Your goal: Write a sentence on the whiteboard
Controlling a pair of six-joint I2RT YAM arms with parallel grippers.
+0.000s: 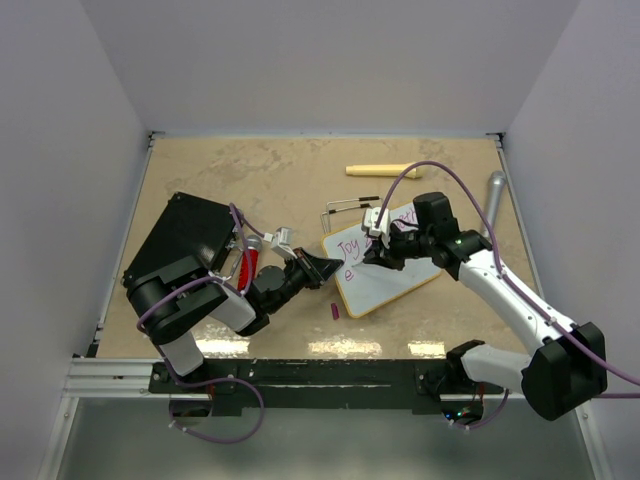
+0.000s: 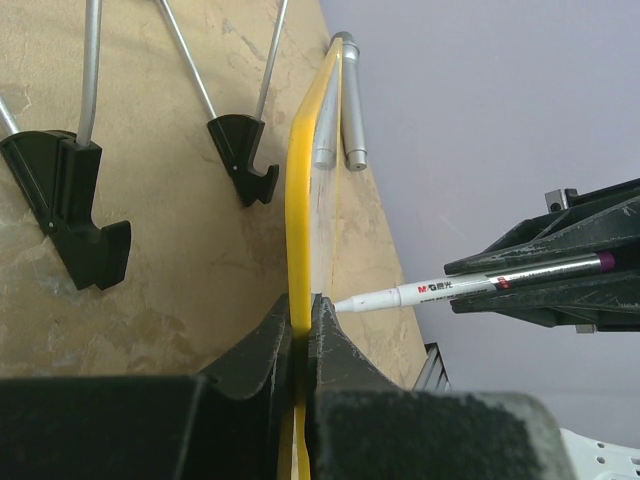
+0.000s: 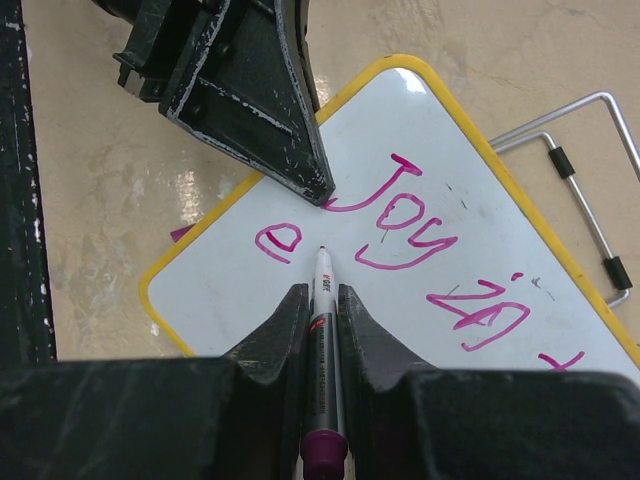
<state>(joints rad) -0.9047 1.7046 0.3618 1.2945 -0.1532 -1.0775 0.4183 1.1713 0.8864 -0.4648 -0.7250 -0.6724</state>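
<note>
The sentence (image 3: 405, 215) is at line two. My left fingers (image 2: 322, 325) pinch the whiteboard (image 3: 440, 150) rim, 9 o'clock of its (image 1: 250, 170) centre. My right fingers (image 3: 348, 308) grip the marker (image 3: 324, 272), tip 1 o'clock of "e". Next, likely: a lightly pressed letter.

The whiteboard (image 3: 230, 300) has a glossy, smooth white face and a yellow plastic rim (image 2: 300, 180); the table (image 1: 260, 180) is mottled beige, stone-like, faintly shiny; the marker (image 3: 325, 300) is smooth white plastic; the fingers (image 3: 250, 90) of the left gripper (image 2: 301, 318) are matt black, scuffed pale
</note>
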